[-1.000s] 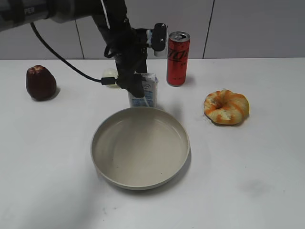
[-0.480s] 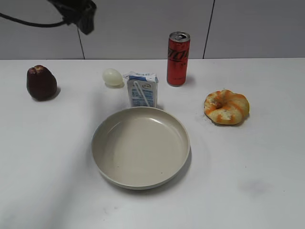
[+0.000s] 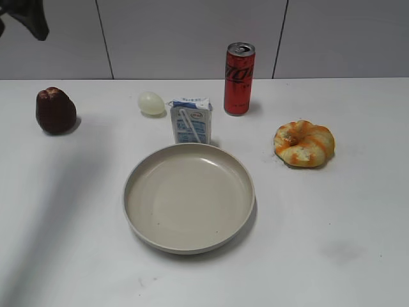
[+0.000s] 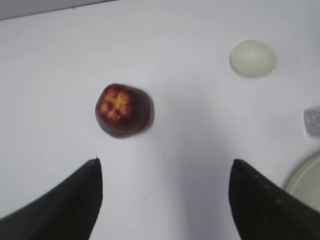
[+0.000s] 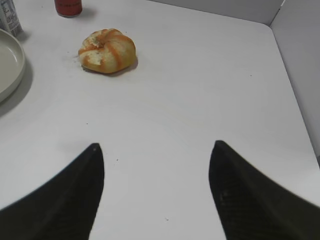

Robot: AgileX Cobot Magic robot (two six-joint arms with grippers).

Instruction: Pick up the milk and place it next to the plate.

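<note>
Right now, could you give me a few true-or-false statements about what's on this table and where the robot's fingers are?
1. The milk stands upright just behind the plate. True.
2. The left gripper is closed on the milk. False: its fingers are spread, empty, above bare table near the dark red fruit.
3. The red can is shorter than the milk. False: the can is taller.
4. The right gripper is open and holds nothing. True.
5. The egg lies in the plate. False: it rests on the table left of the milk.
</note>
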